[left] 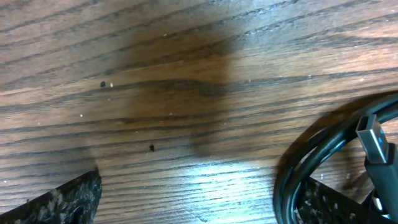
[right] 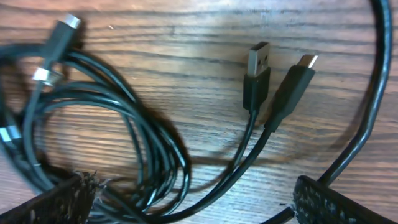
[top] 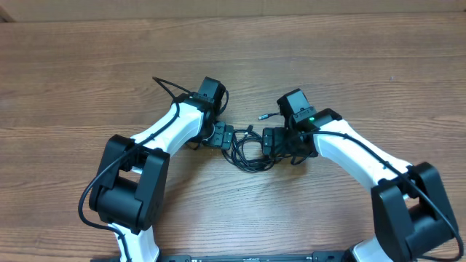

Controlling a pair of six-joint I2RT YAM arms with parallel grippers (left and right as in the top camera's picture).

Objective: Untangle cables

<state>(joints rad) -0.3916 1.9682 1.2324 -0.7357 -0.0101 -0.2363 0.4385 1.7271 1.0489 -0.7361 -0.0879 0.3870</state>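
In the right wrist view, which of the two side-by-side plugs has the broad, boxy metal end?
The left-hand plug: its metal end is wide and boxy, while its neighbour ends in a slim tip.

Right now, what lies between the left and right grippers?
A looped bundle of thin black cables lies between the left gripper and right gripper, shown in the overhead view.
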